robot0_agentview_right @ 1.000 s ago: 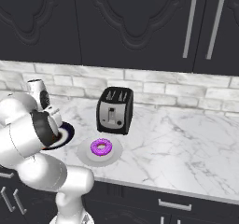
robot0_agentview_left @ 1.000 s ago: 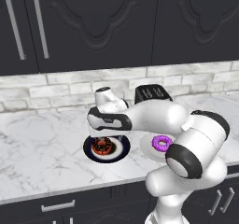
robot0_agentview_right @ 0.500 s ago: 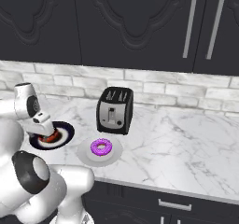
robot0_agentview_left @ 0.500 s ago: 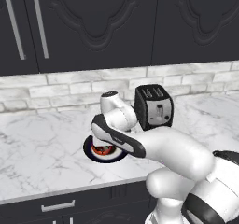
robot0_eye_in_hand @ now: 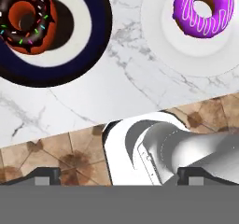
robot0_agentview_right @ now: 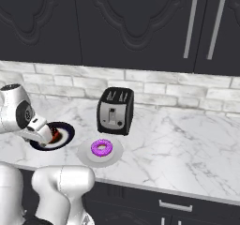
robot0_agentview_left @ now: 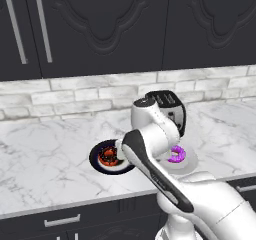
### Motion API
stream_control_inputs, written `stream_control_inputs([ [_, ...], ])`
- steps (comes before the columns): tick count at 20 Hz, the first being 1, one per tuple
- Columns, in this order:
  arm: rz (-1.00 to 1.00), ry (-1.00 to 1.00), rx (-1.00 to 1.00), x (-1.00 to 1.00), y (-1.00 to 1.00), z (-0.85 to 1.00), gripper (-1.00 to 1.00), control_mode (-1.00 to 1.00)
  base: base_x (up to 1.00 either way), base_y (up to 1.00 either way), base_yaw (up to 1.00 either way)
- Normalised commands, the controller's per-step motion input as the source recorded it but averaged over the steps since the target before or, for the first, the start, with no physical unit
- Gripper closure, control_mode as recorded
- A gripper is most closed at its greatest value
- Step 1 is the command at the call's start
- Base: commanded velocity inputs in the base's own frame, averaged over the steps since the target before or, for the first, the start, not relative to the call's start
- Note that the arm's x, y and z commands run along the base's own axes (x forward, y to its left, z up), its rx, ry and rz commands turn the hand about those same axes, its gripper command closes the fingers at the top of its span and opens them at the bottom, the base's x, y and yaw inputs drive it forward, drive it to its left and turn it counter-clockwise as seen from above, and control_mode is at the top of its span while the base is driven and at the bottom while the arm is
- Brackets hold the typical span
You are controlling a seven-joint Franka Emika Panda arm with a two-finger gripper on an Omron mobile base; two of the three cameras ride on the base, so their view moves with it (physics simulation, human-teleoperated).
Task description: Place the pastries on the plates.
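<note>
Both pastries look plated: chocolate donut (robot0_eye_in_hand: 25, 14) at 10 o'clock on navy plate (robot0_eye_in_hand: 95, 45), purple donut (robot0_eye_in_hand: 203, 10) on white plate (robot0_eye_in_hand: 186, 55); claw (robot0_eye_in_hand: 116, 174) spread open, empty, just needs to retreat

The white arm folds forward from its base, elbow bent sharply, wrist turned downward. The gripper (robot0_eye_in_hand: 119, 174) hangs with fingertips (robot0_eye_in_hand: 43, 175) spread wide apart, holding nothing.

You see the chocolate donut (robot0_agentview_left: 107, 156) on the navy plate (robot0_agentview_left: 98, 163), the purple donut (robot0_agentview_left: 176, 154) on the white plate (robot0_agentview_left: 187, 163), a toaster (robot0_agentview_left: 170, 104) behind them.
</note>
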Motion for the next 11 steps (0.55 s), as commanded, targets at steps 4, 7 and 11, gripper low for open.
stream_control_inputs([
  [4, 0.01, -0.14, 0.05, -0.56, -0.51, 0.61, -1.0, -1.0, 0.0, 0.0, 0.0],
  [7, 0.03, -0.15, 0.03, -0.37, -0.4, 0.67, -1.0, -1.0, 0.0, 0.0, 0.0],
  [11, 0.05, -0.17, 0.02, -0.51, -0.58, 0.5, -1.0, -1.0, 0.0, 0.0, 0.0],
])
